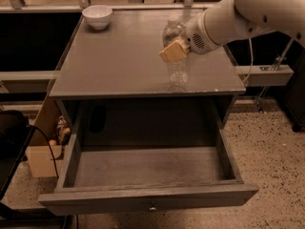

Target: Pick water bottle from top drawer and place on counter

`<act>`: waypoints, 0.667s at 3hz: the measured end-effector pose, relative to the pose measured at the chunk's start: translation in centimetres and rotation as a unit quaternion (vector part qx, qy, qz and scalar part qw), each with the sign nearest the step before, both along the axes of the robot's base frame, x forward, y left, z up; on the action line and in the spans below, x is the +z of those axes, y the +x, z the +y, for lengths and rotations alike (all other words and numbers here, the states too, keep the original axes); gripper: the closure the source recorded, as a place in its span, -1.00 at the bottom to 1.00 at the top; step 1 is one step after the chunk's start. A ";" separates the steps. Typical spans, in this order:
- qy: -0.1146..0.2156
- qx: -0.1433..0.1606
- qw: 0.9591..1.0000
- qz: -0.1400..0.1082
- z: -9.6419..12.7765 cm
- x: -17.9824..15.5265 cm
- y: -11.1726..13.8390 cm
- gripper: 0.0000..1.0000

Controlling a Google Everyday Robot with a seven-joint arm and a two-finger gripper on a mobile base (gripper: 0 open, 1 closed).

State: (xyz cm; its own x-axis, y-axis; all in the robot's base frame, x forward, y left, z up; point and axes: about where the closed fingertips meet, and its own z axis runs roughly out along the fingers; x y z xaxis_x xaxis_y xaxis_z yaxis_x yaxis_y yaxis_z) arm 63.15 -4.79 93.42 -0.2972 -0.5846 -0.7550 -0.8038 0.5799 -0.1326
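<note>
The water bottle (pixel 177 66) is clear and ribbed and stands upright on the counter (pixel 119 61), near its front right part. My gripper (pixel 174 46) comes in from the right on a white arm and is at the bottle's middle; one tan finger pad (pixel 173 51) lies against the bottle's front. The bottle's base looks set on the counter. The top drawer (pixel 147 175) is pulled fully open below the counter and nothing shows inside it. Its small metal knob (pixel 152 207) shows at the front panel's centre.
A white bowl (pixel 97 16) sits at the counter's back left corner. A cardboard box (pixel 40 159) with small items stands on the speckled floor left of the cabinet. A dark chair-like object (pixel 12 137) is at the far left. A grey shelf ledge (pixel 267 73) runs right of the counter.
</note>
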 end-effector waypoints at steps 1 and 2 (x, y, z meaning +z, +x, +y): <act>0.009 -0.023 1.000 -0.013 -0.8 -0.4 0.4 1.00; 0.022 -0.046 0.999 -0.004 -1.5 -0.8 0.8 1.00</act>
